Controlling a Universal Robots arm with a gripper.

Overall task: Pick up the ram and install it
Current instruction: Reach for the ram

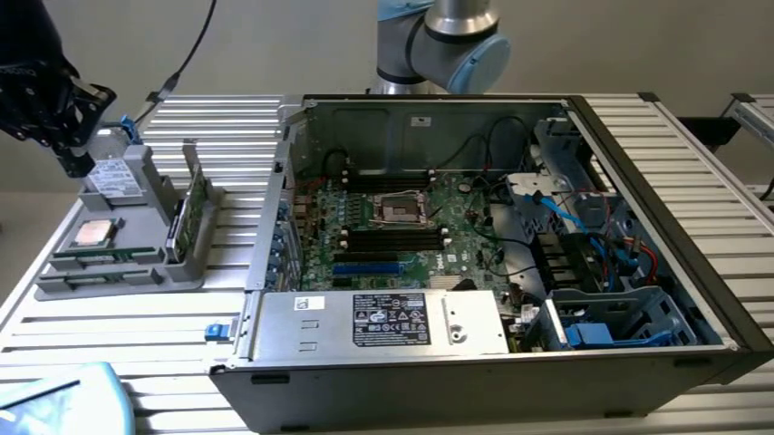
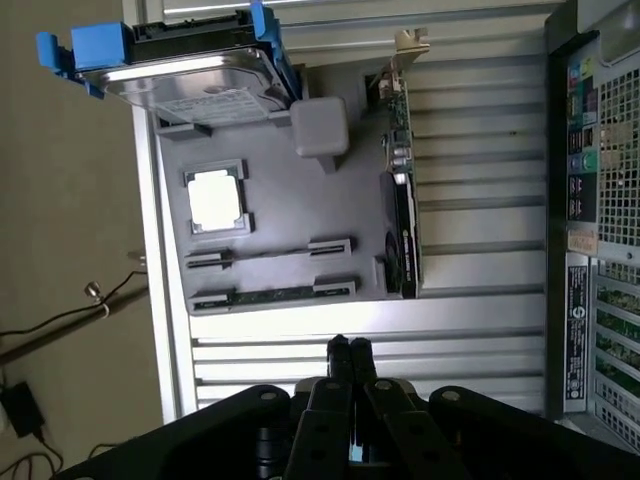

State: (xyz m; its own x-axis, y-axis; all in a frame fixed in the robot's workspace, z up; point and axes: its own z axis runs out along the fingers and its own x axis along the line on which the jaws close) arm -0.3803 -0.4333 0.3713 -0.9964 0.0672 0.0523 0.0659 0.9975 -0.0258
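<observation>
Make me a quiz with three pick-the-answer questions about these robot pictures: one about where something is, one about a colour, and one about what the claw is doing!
1. Where is the ram?
A. In the grey tray
B. Plugged into the motherboard
C. On the floor

2. What colour is the bracket around the hard drive?
A. Red
B. Blue
C. Yellow

3. What is the gripper doing?
A. Standing wide open
B. Squeezing the ram
C. Shut, with nothing in it

Answers:
1 A: the green stick lies in a holder on the tray.
2 B: bright blue plastic wraps the drive's edges.
3 C: the two fingers are pressed together over the tray.
</observation>
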